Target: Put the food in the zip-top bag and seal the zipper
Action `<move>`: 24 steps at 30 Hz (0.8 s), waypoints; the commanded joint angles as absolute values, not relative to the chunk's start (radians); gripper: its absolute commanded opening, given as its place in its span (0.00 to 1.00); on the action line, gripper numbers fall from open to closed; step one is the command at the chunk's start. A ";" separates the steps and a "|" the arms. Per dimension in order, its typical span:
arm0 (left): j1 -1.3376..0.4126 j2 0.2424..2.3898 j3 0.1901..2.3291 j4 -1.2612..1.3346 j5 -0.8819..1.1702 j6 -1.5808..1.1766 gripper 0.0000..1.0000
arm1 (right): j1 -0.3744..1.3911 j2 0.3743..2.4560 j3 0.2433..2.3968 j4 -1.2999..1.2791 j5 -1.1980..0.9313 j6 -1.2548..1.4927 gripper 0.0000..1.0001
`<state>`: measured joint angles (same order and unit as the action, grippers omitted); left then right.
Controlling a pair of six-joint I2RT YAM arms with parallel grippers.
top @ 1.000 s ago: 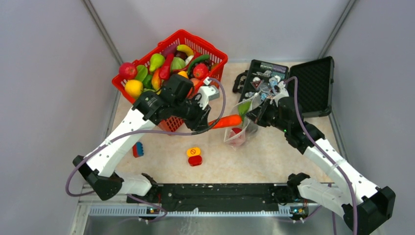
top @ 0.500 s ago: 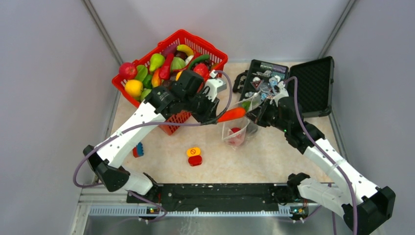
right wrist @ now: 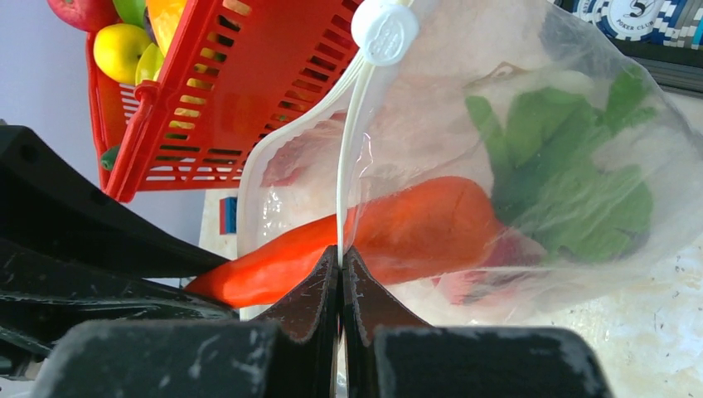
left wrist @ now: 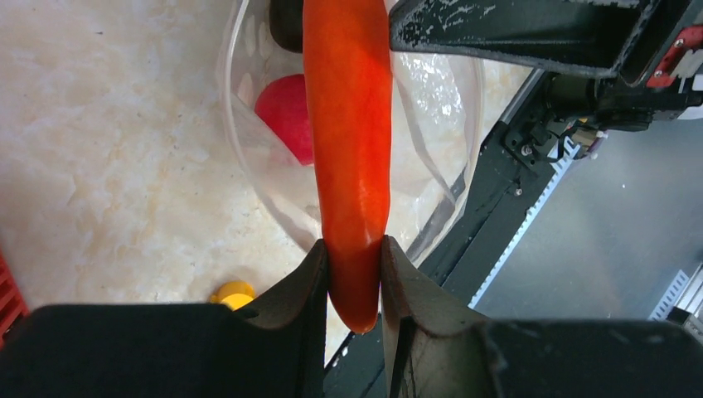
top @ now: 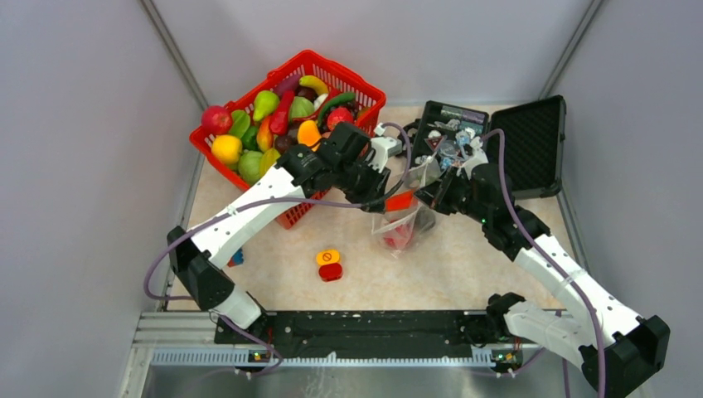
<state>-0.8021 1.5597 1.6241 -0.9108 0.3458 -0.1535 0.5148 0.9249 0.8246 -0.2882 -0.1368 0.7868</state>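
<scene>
My left gripper (left wrist: 354, 274) is shut on the thin end of an orange toy carrot (left wrist: 348, 149). The carrot's thick end and its green leaves (right wrist: 572, 166) are inside the clear zip-top bag (right wrist: 464, 83). A red piece of food (left wrist: 286, 116) lies at the bag's bottom. My right gripper (right wrist: 341, 257) is shut on the whitish zipper (right wrist: 348, 149) at the mouth edge and holds the bag up off the table; a white slider (right wrist: 384, 31) sits on the strip. In the top view the left gripper (top: 390, 197) meets the bag (top: 398, 228) right beside the right gripper (top: 429, 189).
A red basket (top: 365, 91) with several toy fruits and vegetables stands at the back left, close behind my left arm. An open black case (top: 530, 141) lies at the back right. An orange-and-red button block (top: 329, 264) sits on the table in front, a blue-and-red brick (top: 236, 257) further left.
My left arm has swung right and carried the carrot's leafy end into the bag's mouth. The right gripper has kept its hold on the zipper in the same place.
</scene>
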 commanded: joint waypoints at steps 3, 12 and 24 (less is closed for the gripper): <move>-0.811 1.585 1.677 -0.800 0.360 -0.206 0.00 | 0.513 0.909 0.839 -0.225 -0.161 0.799 0.00; -0.828 1.658 1.691 -0.778 0.399 -0.217 0.00 | 0.514 0.909 0.832 -0.226 -0.147 0.813 0.00; -0.830 1.677 1.643 -0.759 0.385 -0.208 0.25 | 0.513 0.878 0.812 -0.221 -0.096 0.835 0.00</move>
<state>-0.8257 1.6787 1.6501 -0.8074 0.3767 -0.2111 0.5148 0.9100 0.8242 -0.2752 -0.1196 0.8215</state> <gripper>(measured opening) 0.267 0.004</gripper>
